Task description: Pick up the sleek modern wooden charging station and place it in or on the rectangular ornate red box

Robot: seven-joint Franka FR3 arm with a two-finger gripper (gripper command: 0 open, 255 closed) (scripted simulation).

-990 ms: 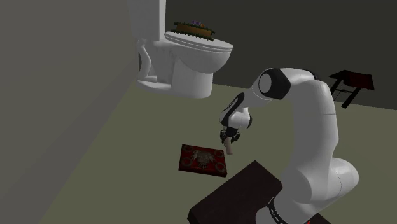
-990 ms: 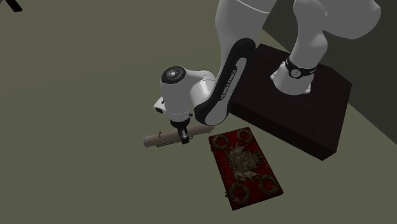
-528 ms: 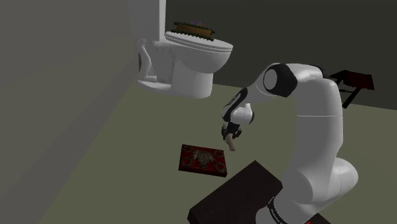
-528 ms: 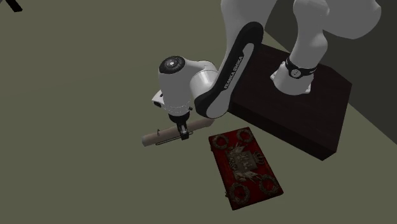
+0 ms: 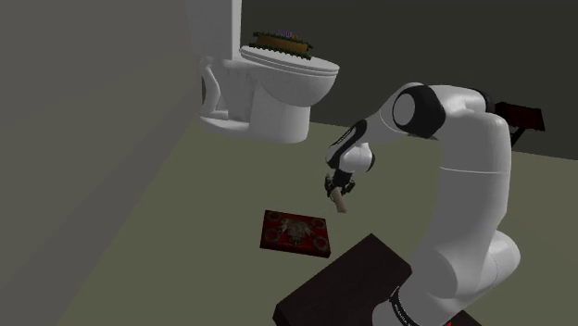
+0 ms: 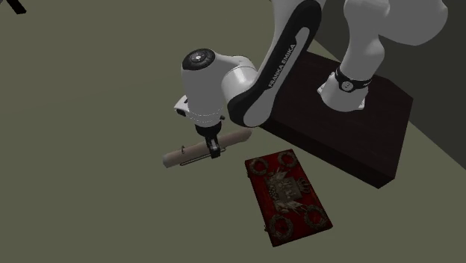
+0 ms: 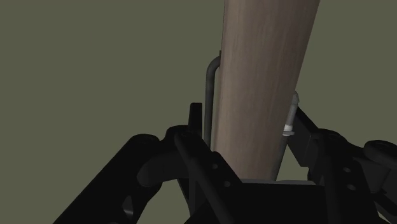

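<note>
Nearest, the dark box-shaped stand (image 5: 345,276) carries the white arm (image 5: 468,176), which bends over the olive floor (image 5: 176,213). Just past the stand's front edge, the red box (image 5: 295,231) lies flat on the floor, close to the stand but not touching it. Its rectangular lid bears an ornate pattern of wreaths and a central crest, most legible in the second exterior view (image 6: 287,194).

Above floor level, the black tool (image 6: 214,149) points downward and is closed around the charging station (image 6: 187,154), a pale wooden bar of rounded section with a thin metal wire loop along its side. The bar is held roughly level and off the floor, gripped near its middle, so that it projects to both sides in the second exterior view. In that view it sits beside the red box's short edge nearest the arm, not over the lid.

The wrist view shows the wood grain of the bar (image 7: 261,83) clasped between the two fingers (image 7: 194,118), with bare floor beyond.

Farther off, at the floor's far edge, a white toilet (image 5: 273,88) stands against the grey wall, a leafy arrangement (image 5: 281,39) resting on its closed lid. A small dark table (image 5: 514,119) stands behind the arm's elbow.
</note>
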